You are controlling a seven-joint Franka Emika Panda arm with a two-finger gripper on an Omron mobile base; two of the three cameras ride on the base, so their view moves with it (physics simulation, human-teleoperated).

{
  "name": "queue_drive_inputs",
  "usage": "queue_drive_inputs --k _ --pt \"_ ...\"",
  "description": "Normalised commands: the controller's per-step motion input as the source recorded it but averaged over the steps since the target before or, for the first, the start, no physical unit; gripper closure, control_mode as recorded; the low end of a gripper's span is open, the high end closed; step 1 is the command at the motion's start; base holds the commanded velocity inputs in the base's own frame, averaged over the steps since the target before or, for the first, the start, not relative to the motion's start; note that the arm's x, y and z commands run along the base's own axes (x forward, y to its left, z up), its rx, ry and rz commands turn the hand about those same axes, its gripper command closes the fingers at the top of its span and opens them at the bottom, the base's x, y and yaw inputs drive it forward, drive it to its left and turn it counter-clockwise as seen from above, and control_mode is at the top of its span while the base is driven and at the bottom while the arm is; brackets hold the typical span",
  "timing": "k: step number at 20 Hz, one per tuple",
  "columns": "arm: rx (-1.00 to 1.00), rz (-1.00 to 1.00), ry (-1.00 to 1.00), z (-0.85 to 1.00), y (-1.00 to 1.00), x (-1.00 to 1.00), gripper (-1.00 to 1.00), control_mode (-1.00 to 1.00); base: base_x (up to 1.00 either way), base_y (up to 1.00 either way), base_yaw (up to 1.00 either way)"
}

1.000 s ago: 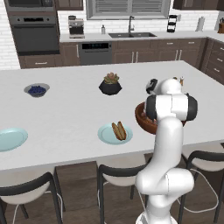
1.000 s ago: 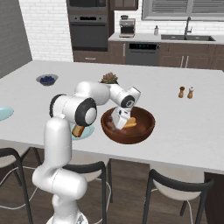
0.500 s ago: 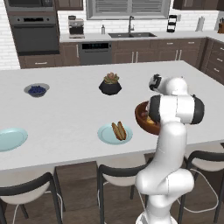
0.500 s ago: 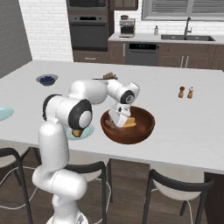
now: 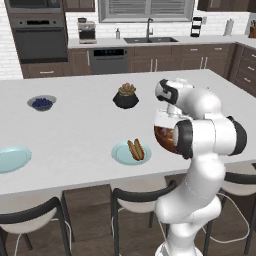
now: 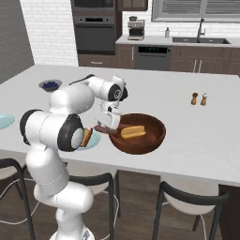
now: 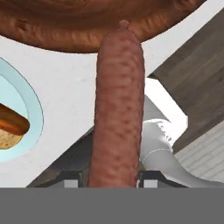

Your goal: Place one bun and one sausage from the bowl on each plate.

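My gripper (image 6: 107, 125) is shut on a reddish-brown sausage (image 7: 117, 109), which stands lengthwise between the fingers. It hangs just over the left rim of the dark wooden bowl (image 6: 140, 140), and a golden bun (image 6: 132, 131) lies inside that bowl. Beside the bowl, the near pale blue-green plate (image 5: 120, 152) carries one bun (image 5: 139, 150) and one sausage (image 5: 132, 148). Its rim (image 7: 33, 103) shows at the left of the hand view. The second plate (image 5: 12, 159) lies bare at the counter's far left.
A black plant pot (image 5: 125, 96) and a small grey bowl of blue berries (image 5: 42, 103) stand further back on the white counter. Salt and pepper shakers (image 6: 199, 98) stand beyond the bowl. Dark stools (image 5: 140, 197) line the counter's near edge.
The gripper has come up from the middle of the bowl and moved to its left rim, toward the near plate, with the sausage held in it.
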Motion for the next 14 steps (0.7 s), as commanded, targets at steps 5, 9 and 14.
queue_drive_inputs --k 5,9,14 --pt "-0.09 0.39 0.0 0.34 0.92 -0.33 1.0 -1.0 0.0 0.0 0.0" --pt "-0.02 0.47 0.0 0.04 0.89 0.0 1.0 -1.0 0.0 0.0 0.0" --pt "0.0 0.35 -0.03 0.0 0.57 0.14 1.0 -1.0 0.0 0.0 0.0"
